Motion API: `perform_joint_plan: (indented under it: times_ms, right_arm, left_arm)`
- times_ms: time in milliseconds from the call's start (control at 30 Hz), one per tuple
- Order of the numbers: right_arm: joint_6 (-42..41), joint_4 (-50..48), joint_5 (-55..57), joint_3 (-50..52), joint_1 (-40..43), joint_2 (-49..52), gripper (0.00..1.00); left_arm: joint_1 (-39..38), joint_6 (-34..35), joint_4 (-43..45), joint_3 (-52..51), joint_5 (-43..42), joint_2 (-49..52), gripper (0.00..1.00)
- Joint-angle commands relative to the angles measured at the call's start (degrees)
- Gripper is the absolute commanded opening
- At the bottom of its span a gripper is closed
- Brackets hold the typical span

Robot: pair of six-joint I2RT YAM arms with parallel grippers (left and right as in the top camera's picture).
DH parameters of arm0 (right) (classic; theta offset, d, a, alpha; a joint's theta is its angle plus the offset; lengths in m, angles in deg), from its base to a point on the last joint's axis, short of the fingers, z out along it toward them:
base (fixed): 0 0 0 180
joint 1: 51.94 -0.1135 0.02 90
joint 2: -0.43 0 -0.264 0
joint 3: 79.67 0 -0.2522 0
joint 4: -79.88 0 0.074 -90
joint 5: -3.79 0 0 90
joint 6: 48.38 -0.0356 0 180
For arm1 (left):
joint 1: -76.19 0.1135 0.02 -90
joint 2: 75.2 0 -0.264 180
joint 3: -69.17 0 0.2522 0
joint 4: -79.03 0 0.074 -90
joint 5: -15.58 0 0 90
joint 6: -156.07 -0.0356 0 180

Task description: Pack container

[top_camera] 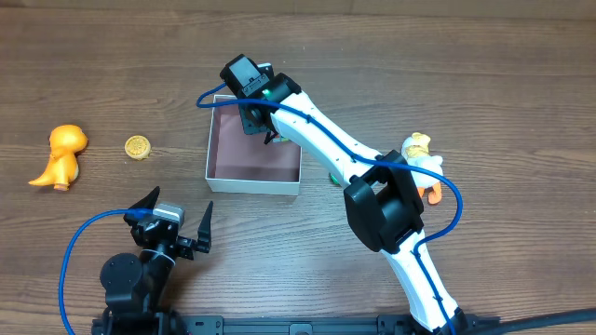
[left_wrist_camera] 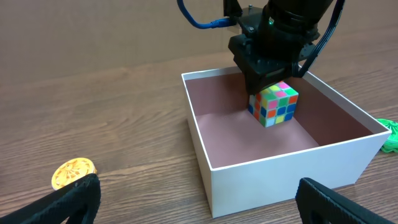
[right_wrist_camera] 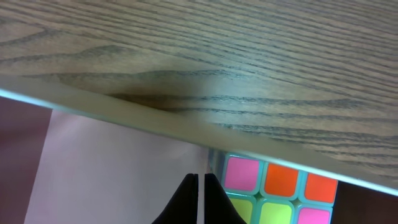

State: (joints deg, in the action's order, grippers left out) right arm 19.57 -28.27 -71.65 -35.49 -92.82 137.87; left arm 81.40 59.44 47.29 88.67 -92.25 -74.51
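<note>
Cube [left_wrist_camera: 274, 104] in container [left_wrist_camera: 273, 180]: raise your right end effector [right_wrist_camera: 199, 179], tips pressed together beside it, straight up, clear of the walls.

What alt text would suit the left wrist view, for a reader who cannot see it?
A multicoloured puzzle cube lies inside the white, pink-floored container, directly under the black right gripper. A thick yellow disc lies outside it on the wooden table, and the open left gripper shows its finger tips in the bottom corners.
</note>
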Motion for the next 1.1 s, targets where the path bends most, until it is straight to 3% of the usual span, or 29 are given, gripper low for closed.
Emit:
perform_joint_plan:
  times_ms: [0,1067]
  right_arm:
    - [-2.23,0.46,3.5,0.61,0.09,-0.92,0.07]
    - [-3.48,1.7,5.95,-0.52,0.13,-0.94,0.08]
  left_arm:
    - [-0.35,-1.09,0.26,-0.24,-0.17,-0.44,1.0]
    - [-0.35,-1.09,0.26,-0.24,-0.2,-0.44,1.0]
